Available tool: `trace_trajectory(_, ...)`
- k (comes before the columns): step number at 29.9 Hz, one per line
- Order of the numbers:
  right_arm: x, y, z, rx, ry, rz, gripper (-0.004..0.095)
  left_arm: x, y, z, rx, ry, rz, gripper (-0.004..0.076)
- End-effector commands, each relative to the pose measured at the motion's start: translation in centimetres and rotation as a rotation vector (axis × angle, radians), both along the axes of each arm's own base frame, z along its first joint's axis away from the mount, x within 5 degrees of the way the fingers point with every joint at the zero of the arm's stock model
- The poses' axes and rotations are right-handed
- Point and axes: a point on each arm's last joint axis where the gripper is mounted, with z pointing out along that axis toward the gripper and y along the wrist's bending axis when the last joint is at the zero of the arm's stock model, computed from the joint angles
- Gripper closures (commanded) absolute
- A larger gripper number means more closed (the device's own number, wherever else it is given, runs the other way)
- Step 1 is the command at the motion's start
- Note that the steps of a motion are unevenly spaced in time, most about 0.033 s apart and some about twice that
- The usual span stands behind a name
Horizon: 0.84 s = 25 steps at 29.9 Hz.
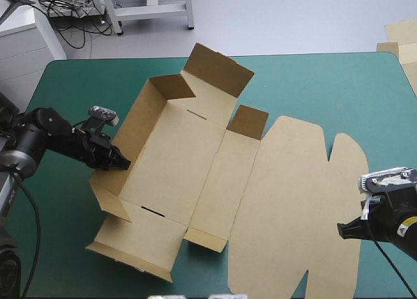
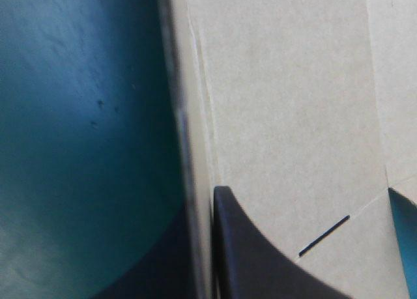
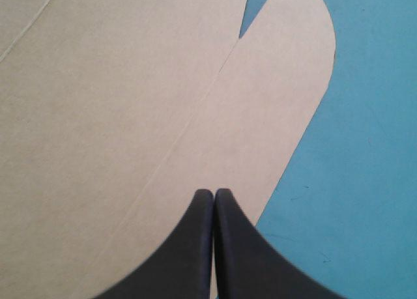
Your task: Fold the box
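Observation:
The brown box (image 1: 189, 162) lies partly raised on the teal-green cover. Its left long wall (image 1: 133, 120) stands up, the far end flaps (image 1: 218, 68) are lifted, and the lid (image 1: 300, 201) lies flat to the right. My left gripper (image 1: 121, 162) is shut on the left wall towards its near end. In the left wrist view the left gripper (image 2: 205, 198) has one black finger (image 2: 260, 266) inside the box and the wall's edge (image 2: 195, 116) against it. My right gripper (image 1: 343, 229) (image 3: 214, 193) is shut, its tip over the lid's rounded flap (image 3: 273, 116) by the lid's right edge.
More brown board (image 1: 399, 38) shows past the table's far right corner. Bare teal-green cover (image 1: 313, 84) lies beyond the lid and along the table's left side (image 1: 58, 201). A slot (image 2: 324, 236) is cut in the box floor near the left gripper.

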Motion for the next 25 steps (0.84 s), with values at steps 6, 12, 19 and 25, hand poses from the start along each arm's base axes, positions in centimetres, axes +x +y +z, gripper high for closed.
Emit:
trace_trajectory(6,-1.6,-0.4,3.8,0.008,-0.228,-0.008,0.0928,0.9,-4.5,8.0,0.258,-0.452,-0.169,0.0734)
trace_trajectory(12,-3.5,-1.2,6.6,-0.04,-0.343,-0.042,0.0928,1.0,-8.2,9.6,0.34,-0.704,-0.271,0.0734)
trace_trajectory(19,-4.1,-1.5,7.1,-0.051,-0.335,-0.059,0.0928,0.2,-11.7,10.3,0.598,-0.916,-0.443,0.0734)
trace_trajectory(25,-4.1,-1.5,7.1,-0.034,-0.332,-0.071,0.0928,-1.3,-14.7,11.0,0.608,-1.051,-0.54,0.0734)
